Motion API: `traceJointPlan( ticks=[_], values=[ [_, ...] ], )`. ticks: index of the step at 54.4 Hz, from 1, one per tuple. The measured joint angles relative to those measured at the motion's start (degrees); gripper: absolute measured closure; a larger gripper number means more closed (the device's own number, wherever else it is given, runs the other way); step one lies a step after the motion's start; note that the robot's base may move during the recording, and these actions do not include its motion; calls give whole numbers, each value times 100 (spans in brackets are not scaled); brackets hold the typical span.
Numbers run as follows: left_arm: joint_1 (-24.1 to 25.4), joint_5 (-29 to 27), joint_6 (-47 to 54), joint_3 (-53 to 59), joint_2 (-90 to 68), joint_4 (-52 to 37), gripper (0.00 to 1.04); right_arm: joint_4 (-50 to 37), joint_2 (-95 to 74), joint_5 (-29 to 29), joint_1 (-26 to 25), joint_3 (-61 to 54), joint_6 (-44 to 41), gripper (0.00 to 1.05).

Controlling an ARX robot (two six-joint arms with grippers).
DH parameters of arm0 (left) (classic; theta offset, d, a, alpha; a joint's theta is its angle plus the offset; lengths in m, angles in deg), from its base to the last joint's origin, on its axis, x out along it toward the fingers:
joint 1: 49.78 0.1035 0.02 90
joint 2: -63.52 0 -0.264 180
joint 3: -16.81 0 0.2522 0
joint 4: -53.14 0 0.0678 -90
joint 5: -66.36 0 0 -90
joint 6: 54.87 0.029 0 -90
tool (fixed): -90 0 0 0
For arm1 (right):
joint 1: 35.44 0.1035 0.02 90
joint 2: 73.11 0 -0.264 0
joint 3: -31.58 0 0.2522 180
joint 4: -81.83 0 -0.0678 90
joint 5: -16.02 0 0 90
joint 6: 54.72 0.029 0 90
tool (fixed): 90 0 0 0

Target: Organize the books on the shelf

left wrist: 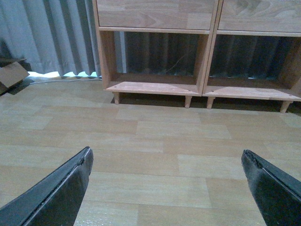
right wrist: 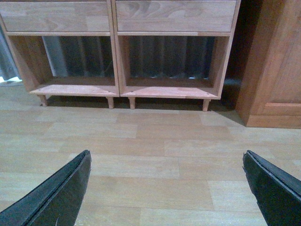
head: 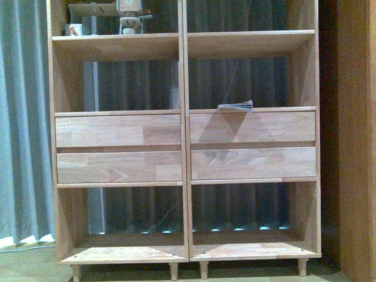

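Observation:
The light-wood shelf (head: 117, 130) fills the front view, with four plain drawer fronts and open compartments. A thin, flat stack of books (head: 236, 106) lies on the ledge above the upper right drawer; only its greyish edge shows, no covers. Neither gripper shows in the front view. My left gripper (left wrist: 166, 151) is open and empty over the wood floor, well short of the shelf's bottom board (left wrist: 155, 88). My right gripper (right wrist: 167, 153) is also open and empty over the floor, facing the shelf's lower compartments (right wrist: 169, 92).
Grey curtains (head: 23, 117) hang left of and behind the shelf. A wooden cabinet (right wrist: 273, 61) stands close at the right. A cardboard piece (left wrist: 11, 75) lies on the floor at the left. Small objects (head: 126, 14) sit on the upper left shelf board.

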Motion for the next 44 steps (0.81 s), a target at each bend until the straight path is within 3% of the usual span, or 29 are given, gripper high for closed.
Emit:
traceJointPlan(
  ticks=[44],
  values=[
    [-2,-2,0,0,0,0,7,0,0,0,0,0,0,7]
  ],
)
